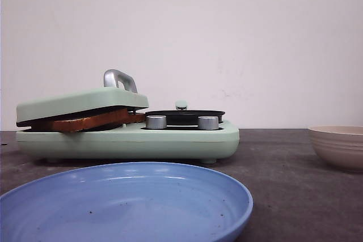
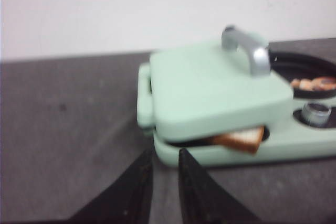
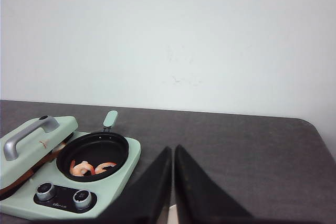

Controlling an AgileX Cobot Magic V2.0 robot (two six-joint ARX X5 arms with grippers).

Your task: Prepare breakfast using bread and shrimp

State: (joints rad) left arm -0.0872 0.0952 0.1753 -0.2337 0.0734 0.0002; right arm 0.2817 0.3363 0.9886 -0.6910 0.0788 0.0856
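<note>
Ok, quiet moment. The mint-green breakfast maker (image 1: 127,140) sits on the dark bench (image 1: 283,157), its press lid (image 1: 82,103) down but not flat: it's propped at a slant on the bread (image 1: 91,121) inside, toasted brown crust edge showing along the gap. From the left wrist view one corner of a slice (image 2: 240,140) pokes out the front of the press, pale face, golden rim. Looks like it's left there to toast, lid weight pressing it.

Next to the press, the small black pan (image 3: 93,155) sits on the hob w/ shrimp (image 3: 90,168) in it, pink and curled, so prob cooking alongside. Two silver knobs (image 1: 181,122) in front.

Left gripper (image 2: 164,174) hangs just in front of the machine's near end, fingers almost together, nothing between them. Right gripper (image 3: 173,182) is well off to the side over bare bench, fingers pinched close, also empty. Both seem parked, waiting.

Blue plate (image 1: 125,208) up front is bare, my guess it's the landing spot for toast + shrimp. Beige bowl (image 1: 338,145) off to the right, can't see inside.
</note>
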